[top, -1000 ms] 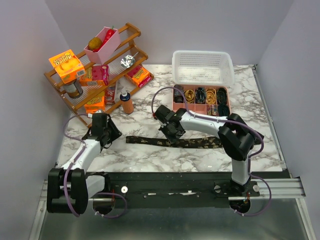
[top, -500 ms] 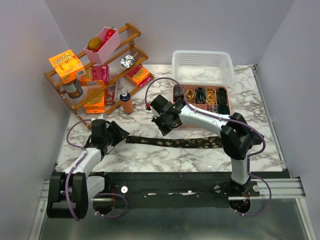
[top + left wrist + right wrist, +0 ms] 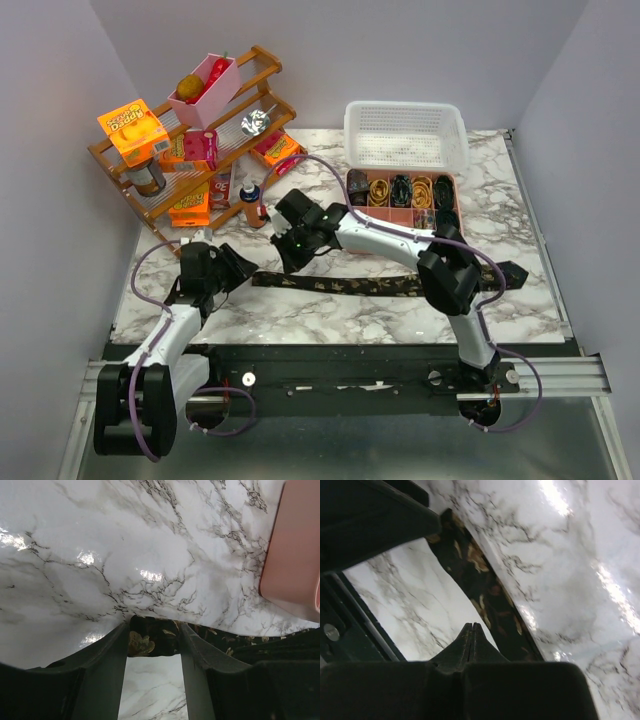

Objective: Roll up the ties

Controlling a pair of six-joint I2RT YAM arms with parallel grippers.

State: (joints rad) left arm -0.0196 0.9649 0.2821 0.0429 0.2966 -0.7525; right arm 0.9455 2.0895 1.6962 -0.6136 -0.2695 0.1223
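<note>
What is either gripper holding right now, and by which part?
Nothing is clamped. The right gripper is shut and empty above the tie. The left gripper is open, straddling the tie's end nearest it.

The top external camera looks down from above and behind the arm bases (image 3: pixel 140 385) over the marble table (image 3: pixel 300 312). Both wrist cameras sit close above it; all three views share the tie's (image 3: pixel 290 281) left end

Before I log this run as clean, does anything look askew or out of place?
The pink bin appears tilted atop the wooden rack, back left, so it looks precarious. The tie lies flat and straight.
</note>
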